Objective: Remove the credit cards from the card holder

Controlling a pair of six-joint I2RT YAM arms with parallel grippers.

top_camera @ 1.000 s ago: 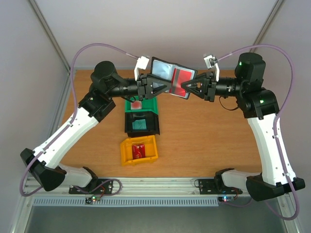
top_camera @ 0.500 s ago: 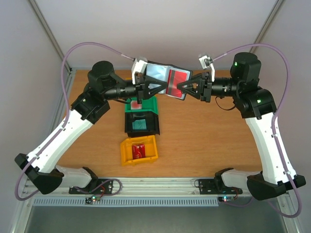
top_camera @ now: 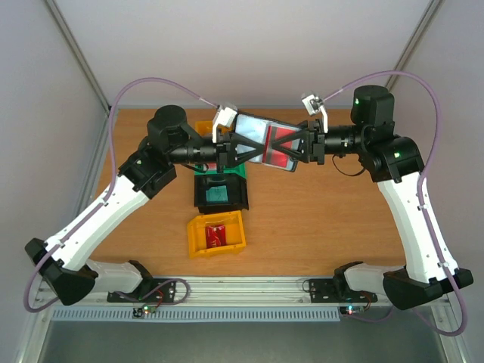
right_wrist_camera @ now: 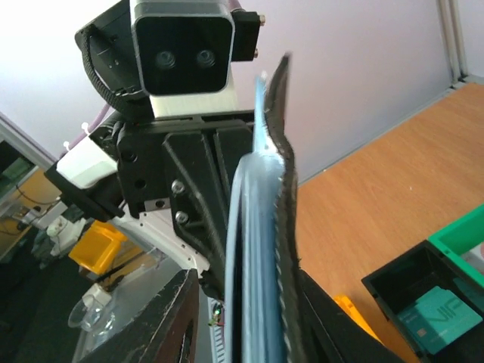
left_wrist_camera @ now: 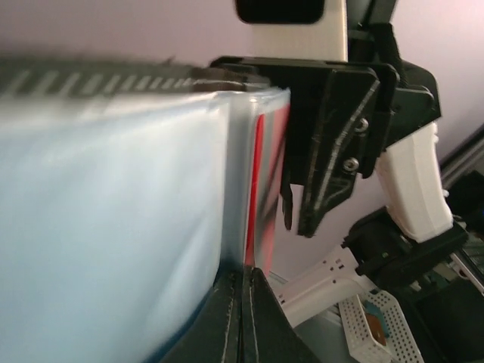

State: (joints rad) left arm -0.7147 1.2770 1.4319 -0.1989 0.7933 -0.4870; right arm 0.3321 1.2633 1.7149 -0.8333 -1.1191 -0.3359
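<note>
1. Done: teal card (top_camera: 219, 194) in the black bin (top_camera: 199, 189), red card (top_camera: 216, 236) in the yellow bin (top_camera: 194, 236).
2. Remaining: a pocketed red card (top_camera: 282, 157) in the card holder (top_camera: 253, 125), aloft at twelve o'clock.
3. Left end effector (top_camera: 255, 146) clamps the holder; right end effector (top_camera: 278, 146) straddles it, grip unclear.
4. Tips crowd together; open desk (top_camera: 325, 219) toward three o'clock.

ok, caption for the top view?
Left gripper pinches the open card holder above the table; right gripper straddles the red card side.

top: overhead, far, whole table (top_camera: 318, 212) | wrists: close, facing each other | shared: card holder (top_camera: 254, 125)
</note>
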